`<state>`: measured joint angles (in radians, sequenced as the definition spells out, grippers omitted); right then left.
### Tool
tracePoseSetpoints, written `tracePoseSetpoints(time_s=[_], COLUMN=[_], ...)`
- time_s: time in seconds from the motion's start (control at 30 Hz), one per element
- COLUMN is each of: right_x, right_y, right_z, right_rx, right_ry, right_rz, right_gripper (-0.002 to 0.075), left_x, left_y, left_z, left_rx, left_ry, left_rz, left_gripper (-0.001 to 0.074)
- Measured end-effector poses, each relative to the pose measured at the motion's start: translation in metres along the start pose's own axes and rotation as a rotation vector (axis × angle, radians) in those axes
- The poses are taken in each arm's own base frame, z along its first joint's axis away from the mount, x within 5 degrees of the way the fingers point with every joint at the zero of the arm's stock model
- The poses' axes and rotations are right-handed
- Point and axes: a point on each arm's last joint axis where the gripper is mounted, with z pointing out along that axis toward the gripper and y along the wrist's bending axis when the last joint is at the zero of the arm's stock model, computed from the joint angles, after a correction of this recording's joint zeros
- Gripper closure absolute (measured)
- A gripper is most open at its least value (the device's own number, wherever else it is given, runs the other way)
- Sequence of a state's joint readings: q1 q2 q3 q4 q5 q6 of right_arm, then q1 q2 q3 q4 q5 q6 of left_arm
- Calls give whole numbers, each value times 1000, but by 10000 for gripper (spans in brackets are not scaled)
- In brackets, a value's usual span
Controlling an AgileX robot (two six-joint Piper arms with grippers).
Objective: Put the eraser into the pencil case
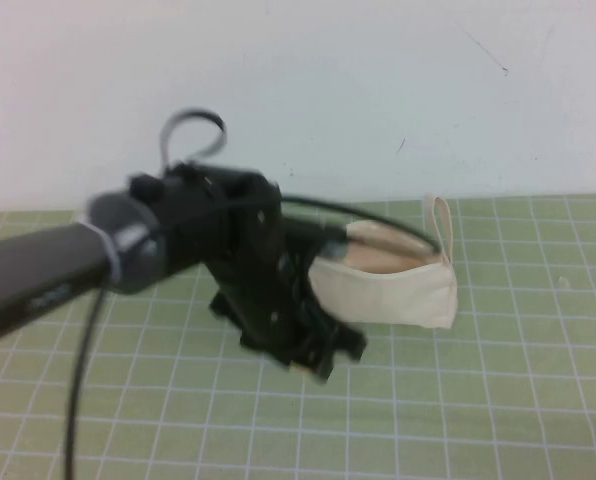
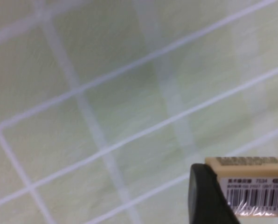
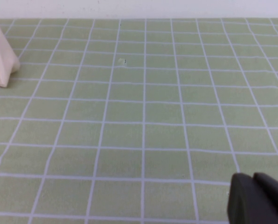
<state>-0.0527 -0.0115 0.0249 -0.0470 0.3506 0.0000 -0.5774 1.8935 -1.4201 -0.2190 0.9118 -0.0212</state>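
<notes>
Green gridded matting [image 1: 538, 380] spreads under a white wall, and from above we see the left gripper [image 1: 313, 362] raised just left of the open pencil case [image 1: 388, 285]. Its wrist camera shows the eraser [image 2: 251, 189] pinched in its jaws. Off the overhead view, the right gripper [image 3: 258, 198] is raised with fingers pressed together, the pouch well apart.

Green grid mat [image 1: 538, 400] (bearing pencil case [image 1: 388, 290])
</notes>
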Motion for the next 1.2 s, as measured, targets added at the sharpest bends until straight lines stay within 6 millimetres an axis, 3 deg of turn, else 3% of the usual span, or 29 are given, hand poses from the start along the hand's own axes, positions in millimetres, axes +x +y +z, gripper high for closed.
tracePoseSetpoints(time_s=[0.17, 0.27, 0.4, 0.57, 0.63, 0.73, 0.83, 0.9, 1.0, 1.1, 1.2], right_x=[0, 0, 0, 0, 0, 0, 0, 0, 0, 0, 0], right_y=[0, 0, 0, 0, 0, 0, 0, 0, 0, 0, 0], right_z=[0, 0, 0, 0, 0, 0, 0, 0, 0, 0, 0], right_rx=[0, 0, 0, 0, 0, 0, 0, 0, 0, 0, 0], right_ry=[0, 0, 0, 0, 0, 0, 0, 0, 0, 0, 0], right_rz=[0, 0, 0, 0, 0, 0, 0, 0, 0, 0, 0], right_gripper=[727, 727, 727, 727, 727, 727, 727, 727, 727, 727, 727], left_x=[-21, -34, -48, -63, -66, -70, -74, -78, -79, -70, -50], left_y=[-13, -15, -15, -11, -10, -10, -12, -14, -21, -26, -26], left_z=[-58, -74, -71, -48, -39, -32, -40, -55, -97, -148, -203], left_rx=[46, 51, 41, 14, 13, 17, 12, 0, -22, -57, -121], left_ry=[-328, -501, -617, -634, -621, -616, -628, -641, -688, -766, -875], left_rz=[46, 63, 85, 129, 128, 122, 140, 168, 218, 254, 261], left_gripper=[451, 451, 451, 450, 407, 282, 284, 387, 603, 696, 724])
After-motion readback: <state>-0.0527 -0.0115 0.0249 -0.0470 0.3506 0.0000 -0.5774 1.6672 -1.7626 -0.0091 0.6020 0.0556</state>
